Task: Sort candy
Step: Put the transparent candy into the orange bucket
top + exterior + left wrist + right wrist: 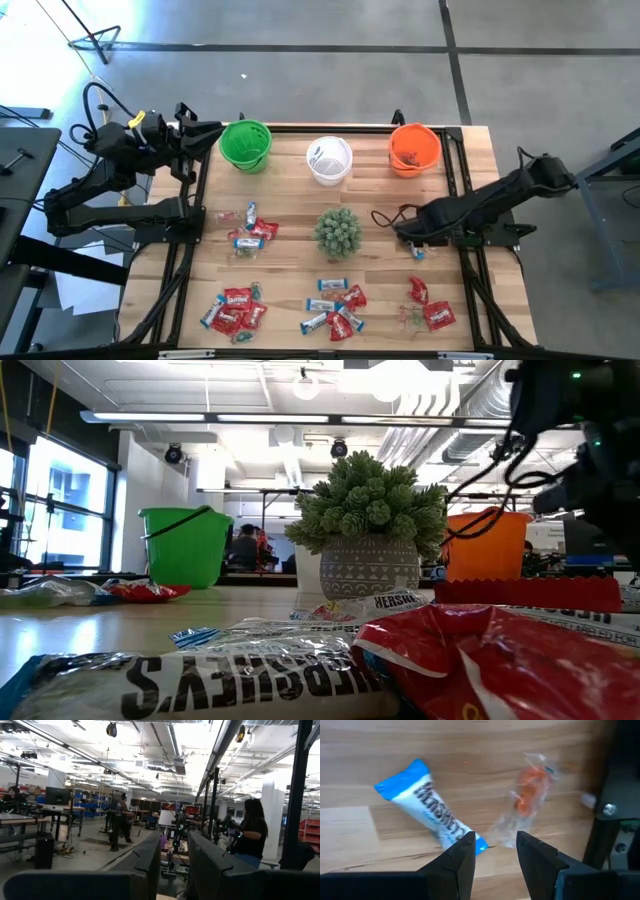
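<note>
Nearest, we see candy [238, 309] heaped along the table's [290, 215] front edge, then the right gripper [493, 852], jaws parted and empty, poised over a blue-and-white candy [434, 816] at three o'clock of the plant [338, 231], and farthest the left gripper [172, 862], likewise parted, beside the green cup [246, 146].

I see a wooden table [290, 225] carrying three cups along its far edge: green [245, 146], white [329, 160], orange [414, 149]. A spiky plant [338, 232] sits mid-table, with candy [335, 308] scattered in clusters around it and along the near edge.
</note>
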